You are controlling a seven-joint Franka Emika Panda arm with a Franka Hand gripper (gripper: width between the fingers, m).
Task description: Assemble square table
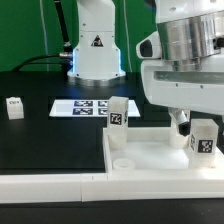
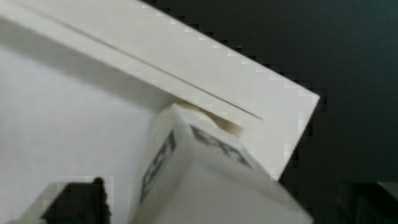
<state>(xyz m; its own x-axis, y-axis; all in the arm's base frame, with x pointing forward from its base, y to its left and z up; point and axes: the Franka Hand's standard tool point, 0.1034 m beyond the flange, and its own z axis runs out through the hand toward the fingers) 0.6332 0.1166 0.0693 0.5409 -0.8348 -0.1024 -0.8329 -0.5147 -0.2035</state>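
Exterior view, far left: one loose leg block (image 1: pixel 14 108) sits alone on the black tabletop (image 1: pixel 40 140), well apart from everything else.
Left of centre: the marker board (image 1: pixel 85 107) lies flat, behind the work.
Front edge: the long white wall bar (image 1: pixel 50 190) runs along the near side, with the square top (image 1: pixel 150 158) resting just behind it.
Centre: a second leg (image 1: pixel 118 116) stands upright at the top's corner on the exterior view's left, tag facing the camera.
Right: a third leg (image 1: pixel 203 141) stands upright at the opposite corner, directly beneath the arm's wrist.
Fourth leg: at the top's back right corner, partly hidden behind the finger.
Claw: the claw (image 2: pixel 228 200) straddles the third leg. In the wrist view the dark fingertips (image 2: pixel 71 203) stand wide apart with a gap on each side of the block, so it looks released, touching nothing. The exterior view shows only one finger, just beside the leg.
Step in hand: probably seating the third leg in its corner socket. Three legs appear placed.
Next move: if this leg is not yet fully home, close on it and turn it down. Otherwise rise straight up, so the fingers do not knock it, and cross to the loose leg at far left.
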